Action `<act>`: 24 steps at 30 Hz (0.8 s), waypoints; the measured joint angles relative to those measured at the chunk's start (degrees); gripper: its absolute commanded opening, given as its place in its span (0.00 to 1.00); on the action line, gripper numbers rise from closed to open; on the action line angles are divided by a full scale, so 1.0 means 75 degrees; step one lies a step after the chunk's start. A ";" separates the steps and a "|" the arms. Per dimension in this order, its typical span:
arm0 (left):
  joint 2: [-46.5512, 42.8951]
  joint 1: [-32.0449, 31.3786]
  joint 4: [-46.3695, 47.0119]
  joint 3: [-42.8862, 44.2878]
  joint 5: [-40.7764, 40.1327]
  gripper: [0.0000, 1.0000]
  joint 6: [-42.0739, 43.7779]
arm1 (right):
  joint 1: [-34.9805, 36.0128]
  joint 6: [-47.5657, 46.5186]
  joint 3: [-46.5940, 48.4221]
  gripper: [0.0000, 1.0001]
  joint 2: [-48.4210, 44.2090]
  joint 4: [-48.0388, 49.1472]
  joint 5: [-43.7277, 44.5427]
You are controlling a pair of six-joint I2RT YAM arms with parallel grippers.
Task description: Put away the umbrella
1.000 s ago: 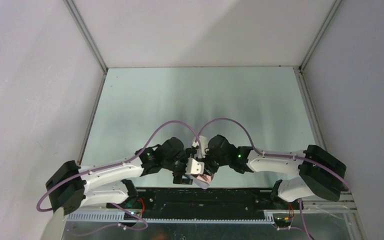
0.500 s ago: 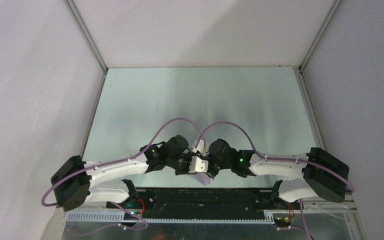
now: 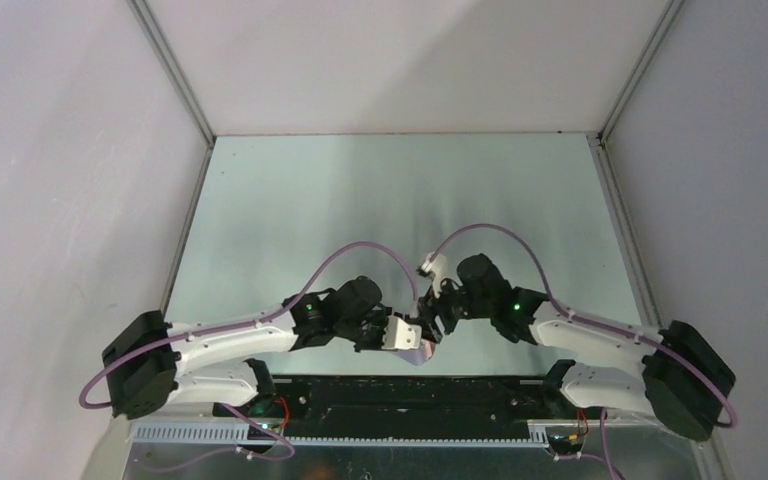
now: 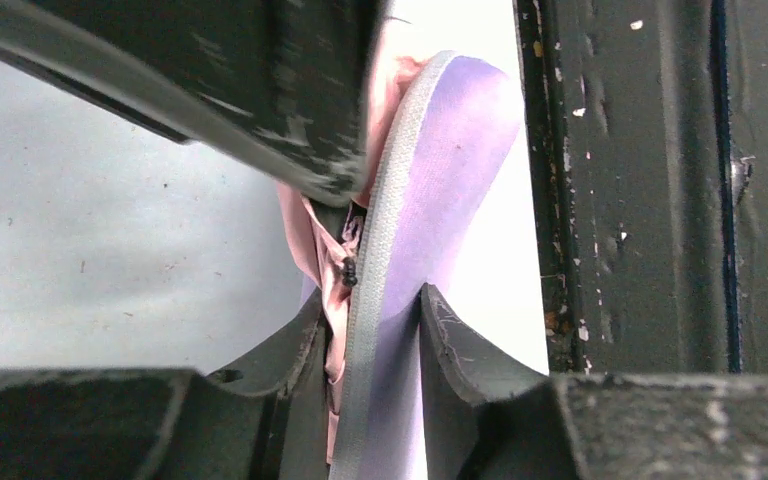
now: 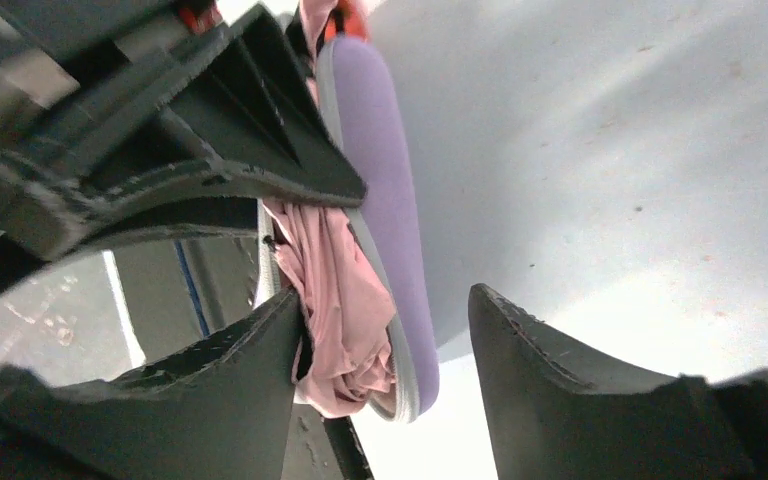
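The pale lilac hard case [image 3: 412, 342] hangs low over the table's near edge, between the two arms. My left gripper [image 3: 392, 335] is shut on it. In the left wrist view both fingers [image 4: 460, 345] press the case [image 4: 440, 190] at its grey zip edge, and pink umbrella [image 4: 310, 235] fabric bulges out of the seam. My right gripper [image 3: 438, 315] is open; in its wrist view the case [image 5: 380, 170] and the umbrella [image 5: 345, 300] fabric sit between the jaws. One finger [image 5: 260, 350] lies against the fabric and the other stands apart. The umbrella's shaft and handle are hidden.
The black base rail [image 3: 400, 392] runs just below the case along the near edge and fills the right side of the left wrist view [image 4: 640, 200]. The grey-green table [image 3: 400, 200] stretches to the back, with white walls on three sides.
My left gripper has shut on the case. My right gripper has opened off it and drawn back up and to the right, its arm swinging outward.
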 measured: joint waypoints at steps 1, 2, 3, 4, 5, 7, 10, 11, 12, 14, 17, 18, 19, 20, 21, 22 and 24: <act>0.0000 -0.0026 0.0023 0.0000 -0.0064 0.00 -0.0015 | -0.0175 0.0087 -0.0017 0.64 -0.0210 -0.0012 -0.0050; 0.0023 -0.0067 0.0052 0.0000 -0.0160 0.00 -0.0055 | -0.0358 0.0181 -0.0038 0.67 -0.0408 -0.0015 -0.0108; 0.0067 -0.0105 0.0070 0.0003 -0.0254 0.00 -0.0087 | -0.0530 0.0271 -0.0055 0.69 -0.0592 -0.0029 -0.0163; 0.0111 -0.0143 0.0076 0.0020 -0.0335 0.00 -0.0143 | -0.0766 0.0393 -0.0102 0.72 -0.0810 -0.0003 -0.0248; 0.0178 -0.0184 0.0038 0.0096 -0.0434 0.00 -0.0198 | -0.0979 0.0510 -0.0163 0.73 -0.1040 0.0009 -0.0335; 0.0364 -0.0233 0.0015 0.0265 -0.0580 0.00 -0.0353 | -0.1361 0.0714 -0.0277 0.75 -0.1408 0.0000 -0.0443; 0.0699 -0.0309 -0.0035 0.0580 -0.0915 0.00 -0.0726 | -0.1664 0.1195 -0.0361 0.82 -0.1652 -0.0090 -0.0530; 0.0775 -0.0321 -0.0067 0.0664 -0.1043 0.00 -0.0868 | -0.1760 0.1396 -0.0364 0.83 -0.1676 -0.0172 -0.0516; 0.0825 -0.0332 -0.0070 0.0731 -0.1198 0.00 -0.1032 | -0.1833 0.1629 -0.0367 0.86 -0.1696 -0.0289 -0.0475; 0.0833 -0.0332 -0.0032 0.0758 -0.1582 0.00 -0.1405 | -0.1935 0.2154 -0.0367 0.88 -0.1763 -0.0600 -0.0242; 0.0816 -0.0323 0.0160 0.0755 -0.2285 0.00 -0.2157 | -0.1988 0.2999 -0.0370 0.97 -0.1958 -0.1055 0.0344; 0.0793 -0.0323 0.0254 0.0755 -0.2489 0.00 -0.2425 | -0.1999 0.3398 -0.0376 0.98 -0.2072 -0.1215 0.0624; 0.0758 -0.0323 0.0356 0.0755 -0.2675 0.00 -0.2664 | -0.2022 0.3754 -0.0388 0.99 -0.2200 -0.1378 0.0883; 0.0714 -0.0323 0.0487 0.0755 -0.2856 0.00 -0.2932 | -0.2046 0.4065 -0.0405 0.99 -0.2337 -0.1495 0.1128; 0.0650 -0.0321 0.0621 0.0755 -0.3016 0.00 -0.3185 | -0.2095 0.4296 -0.0423 0.99 -0.2454 -0.1574 0.1303; 0.0571 -0.0318 0.0737 0.0755 -0.3156 0.00 -0.3433 | -0.2157 0.4473 -0.0434 0.99 -0.2547 -0.1632 0.1413; 0.0370 -0.0318 0.0901 0.0755 -0.3433 0.00 -0.3966 | -0.2404 0.4881 -0.0472 0.99 -0.2763 -0.1696 0.1547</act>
